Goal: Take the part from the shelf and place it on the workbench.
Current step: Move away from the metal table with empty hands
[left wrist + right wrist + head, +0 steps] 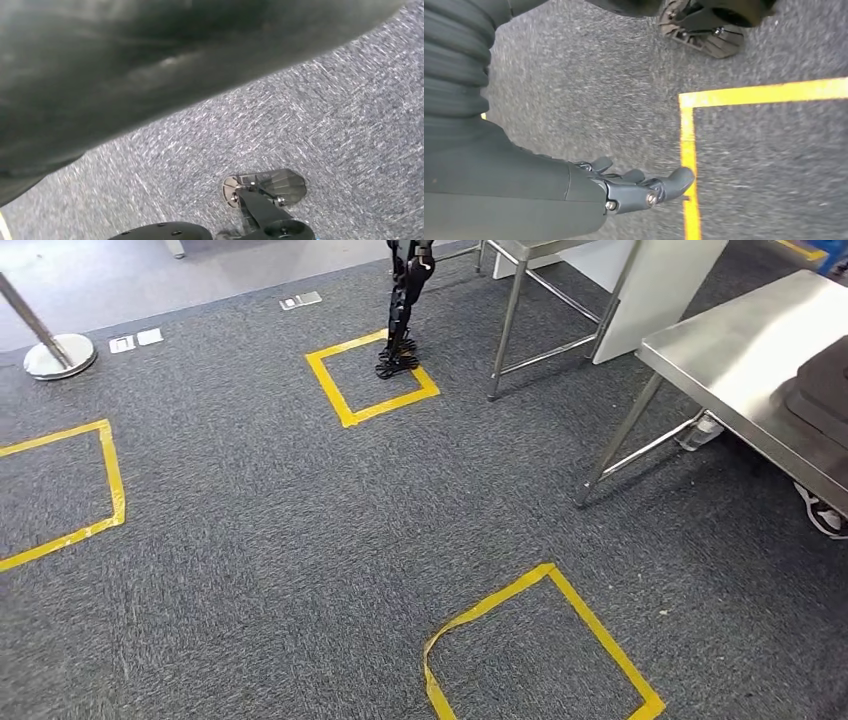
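Note:
A large, smooth dark part (150, 65) lies right against the left wrist camera and hides my left hand's fingers; the hand is open and holds nothing, above grey carpet. My right hand (639, 187) hangs over the carpet beside a yellow tape corner (689, 150), fingers stretched out with nothing in them. The steel workbench (740, 350) stands at the right of the head view, with a dark moulded block (825, 390) on its far right end.
Yellow tape squares mark the carpet: one just ahead (600, 630), one farther off (340, 390), one at the left (112, 470). Another robot's black leg (403, 310) stands in the far square. A second steel table (510, 320), a white cabinet (660, 290) and a stanchion base (58, 355) line the back.

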{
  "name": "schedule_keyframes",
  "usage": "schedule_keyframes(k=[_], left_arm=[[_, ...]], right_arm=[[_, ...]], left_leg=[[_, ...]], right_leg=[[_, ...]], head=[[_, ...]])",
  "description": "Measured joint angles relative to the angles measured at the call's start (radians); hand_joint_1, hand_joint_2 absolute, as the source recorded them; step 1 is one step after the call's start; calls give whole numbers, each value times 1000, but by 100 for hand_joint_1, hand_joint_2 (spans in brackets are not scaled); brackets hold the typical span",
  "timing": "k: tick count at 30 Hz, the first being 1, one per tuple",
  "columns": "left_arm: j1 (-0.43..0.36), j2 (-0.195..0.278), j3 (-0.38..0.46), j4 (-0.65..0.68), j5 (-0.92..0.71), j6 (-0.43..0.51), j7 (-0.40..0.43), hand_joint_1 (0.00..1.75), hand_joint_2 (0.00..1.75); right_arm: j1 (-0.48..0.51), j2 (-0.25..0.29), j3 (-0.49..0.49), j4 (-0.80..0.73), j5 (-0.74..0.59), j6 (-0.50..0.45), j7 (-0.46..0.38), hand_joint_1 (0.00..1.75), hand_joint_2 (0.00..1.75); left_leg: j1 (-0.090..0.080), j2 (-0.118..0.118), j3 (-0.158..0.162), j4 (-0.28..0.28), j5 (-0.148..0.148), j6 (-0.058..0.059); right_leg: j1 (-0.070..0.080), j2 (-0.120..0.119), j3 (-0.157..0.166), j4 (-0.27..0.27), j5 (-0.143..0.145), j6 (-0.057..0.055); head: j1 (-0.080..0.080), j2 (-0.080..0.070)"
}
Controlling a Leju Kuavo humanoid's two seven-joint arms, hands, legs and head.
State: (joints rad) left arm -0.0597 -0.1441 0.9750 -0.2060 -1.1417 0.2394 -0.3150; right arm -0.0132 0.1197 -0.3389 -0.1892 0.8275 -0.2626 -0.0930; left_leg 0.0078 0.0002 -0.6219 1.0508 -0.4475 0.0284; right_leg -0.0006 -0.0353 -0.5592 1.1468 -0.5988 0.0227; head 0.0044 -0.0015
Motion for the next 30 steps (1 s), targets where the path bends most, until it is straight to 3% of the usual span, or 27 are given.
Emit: schedule_keyframes(k=[2, 3, 4, 5, 7, 9, 11, 12, 14, 15, 16, 18, 19, 20, 22, 24, 25, 26, 27, 29, 30], left_arm=[[-1, 0, 0, 0, 0, 2, -1, 0, 0], [-1, 0, 0, 0, 0, 2, -1, 0, 0], [0, 0, 0, 0, 0, 3, -1, 0, 0], [0, 0, 0, 0, 0, 3, -1, 0, 0], [0, 0, 0, 0, 0, 3, -1, 0, 0], [1, 0, 0, 0, 0, 3, -1, 0, 0], [5, 0, 0, 0, 0, 3, -1, 0, 0], [7, 0, 0, 0, 0, 3, -1, 0, 0], [9, 0, 0, 0, 0, 4, -1, 0, 0], [7, 0, 0, 0, -1, 7, -1, 0, 0], [6, -1, 0, 0, -2, 11, -1, 0, 0], [5, -1, 0, 0, -5, 21, 0, 0, 0], [5, -2, 0, 0, -7, 27, 0, 0, 0], [5, -1, 0, 0, -8, 33, 1, 0, 0], [4, -1, 0, 0, -8, 43, 1, 0, 0], [2, -1, 0, 0, -8, 48, 2, 0, 0], [1, -1, 0, 0, -8, 50, 2, 0, 0], [2, 0, 0, 0, -8, 51, 3, 0, 0], [2, 0, 0, 0, -9, 53, 4, 0, 0], [1, -1, 0, 0, -16, 56, 10, 0, 0], [0, -1, 0, 0, -20, 58, 13, 0, 0]], right_arm=[[-2, 1, 0, 0, -1, 0, 0, 0, 175], [-3, 1, 0, 0, 0, 0, 0, 0, 175], [-5, 1, 0, 0, 0, 0, 1, 0, 175], [-5, 0, 0, 0, 0, 0, 1, 0, 175], [-1, 0, 0, 0, 0, 0, 2, 0, 175], [0, 0, 0, 0, 0, 0, 2, 0, 175], [-2, 0, 0, 0, 0, 0, 2, 0, 175], [-2, 0, 0, 0, 0, 0, 2, 0, 175], [-1, 0, 0, 0, 1, 0, 1, 0, 175], [1, 0, 0, 0, 2, 0, 1, 0, 175], [4, 0, 0, 1, 2, 0, 1, 0, 175], [8, 0, -1, 1, 4, 0, 1, 0, 175], [7, 0, -1, 1, 4, 0, 1, 0, 175], [7, 0, -1, 1, 5, 0, 1, 0, 175], [6, 1, -1, 1, 7, 0, 1, 0, 175], [6, 1, -1, 1, 8, 0, 1, 0, 175], [4, 1, -1, 1, 8, 0, 1, 0, 175], [3, 1, -1, 1, 8, 0, 1, 0, 175], [1, 1, -1, 1, 9, 0, 1, 0, 175], [-1, 1, -1, 1, 10, 0, 1, 0, 175], [-1, 1, -1, 1, 10, 1, 1, 0, 175]], left_leg=[[0, -29, -6, 0, 5, 7], [-1, -44, -8, 0, 7, 8], [0, -60, -9, 0, 9, 8], [0, -78, -9, 0, 11, 7], [0, -111, -11, 1, 17, -2], [-2, -131, -16, 0, 24, -13], [0, -145, -20, -6, 32, -27], [1, -136, -24, -4, 31, -32], [0, -79, -48, 46, -7, -39], [-1, -44, -70, 99, -43, -40], [0, -23, -96, 164, -81, -44], [3, -9, -131, 260, -122, -51], [4, -5, -126, 262, -116, -54], [6, 4, -100, 224, -94, -55], [3, 50, -21, 96, -44, -54], [-2, 84, 22, 16, -25, -42], [-6, 84, 24, 6, -25, -35], [-7, 67, 21, 4, -23, -27], [-6, 53, 19, 2, -20, -21], [-1, 26, 16, -3, -12, -8], [2, 13, 13, -4, -9, -3]], right_leg=[[-1, 23, -64, 127, -44, -2], [-2, 27, -79, 153, -46, 2], [-4, 31, -75, 140, -32, 9], [-6, 40, -51, 86, -4, 18], [-12, 81, 12, -54, 52, 28], [-10, 107, 37, -121, 76, 21], [-7, 90, 37, -126, 83, 6], [-8, 79, 39, -128, 88, -2], [-12, 52, 43, -135, 97, -18], [-11, 37, 43, -136, 99, -23], [-8, 22, 42, -136, 100, -27], [-5, -10, 39, -135, 99, -28], [-5, -25, 38, -135, 99, -28], [-5, -39, 39, -135, 98, -27], [-2, -63, 43, -133, 93, -22], [7, -84, 45, -130, 87, -14], [11, -95, 46, -130, 85, -10], [11, -106, 48, -131, 84, -6], [9, -103, 48, -129, 81, -2], [2, -51, 31, -91, 56, 2], [-1, -14, 7, -42, 32, 1]], head=[[0, 0], [0, 0], [0, 0], [0, 0], [1, 0], [-1, 0], [-1, 0], [-1, 0], [-6, 0], [-9, 0], [-11, 0], [-12, 0], [-12, 0], [-12, 0], [-13, 0], [-10, 0], [-7, 0], [-6, 0], [-4, 0], [-4, 0], [-3, 0]])
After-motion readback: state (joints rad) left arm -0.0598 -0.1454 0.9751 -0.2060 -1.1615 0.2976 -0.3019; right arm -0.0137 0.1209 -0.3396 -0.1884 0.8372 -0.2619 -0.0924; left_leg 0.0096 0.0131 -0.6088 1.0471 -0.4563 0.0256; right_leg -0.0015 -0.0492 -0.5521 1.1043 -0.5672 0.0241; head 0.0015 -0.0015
